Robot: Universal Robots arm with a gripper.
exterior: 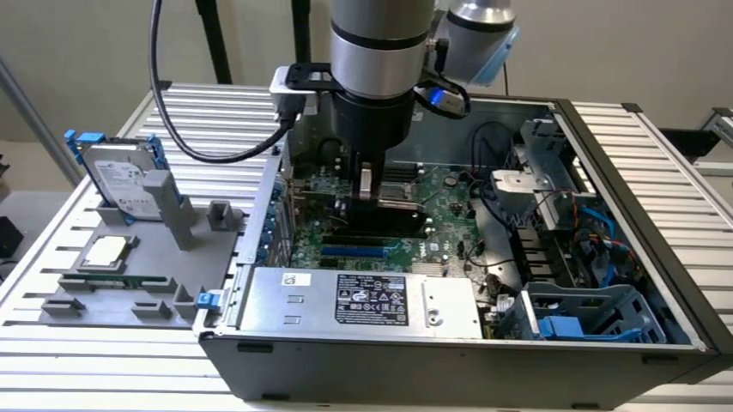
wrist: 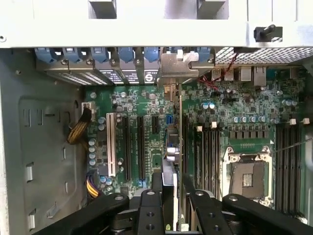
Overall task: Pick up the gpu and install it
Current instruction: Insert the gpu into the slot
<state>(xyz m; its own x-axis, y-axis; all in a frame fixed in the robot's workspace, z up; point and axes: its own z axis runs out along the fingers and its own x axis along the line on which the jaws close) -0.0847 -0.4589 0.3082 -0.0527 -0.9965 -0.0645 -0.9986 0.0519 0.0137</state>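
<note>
The gpu (exterior: 384,221) stands on edge inside the open computer case, its black face showing just above the green motherboard (exterior: 441,193). My gripper (exterior: 368,187) comes down from above and is shut on the card's upper edge. In the wrist view the gpu (wrist: 179,127) shows edge-on as a thin line over a long expansion slot, and its silver bracket (wrist: 178,66) sits at the case's rear slot openings. My gripper (wrist: 172,180) has a black finger on each side of the card.
A silver hard drive in a blue frame (exterior: 120,180) and a small square CPU chip (exterior: 106,251) rest on the grey fixture outside the case. The power supply (exterior: 360,300), other slots (wrist: 124,147), the CPU socket (wrist: 249,178) and cables (wrist: 78,129) surround the card.
</note>
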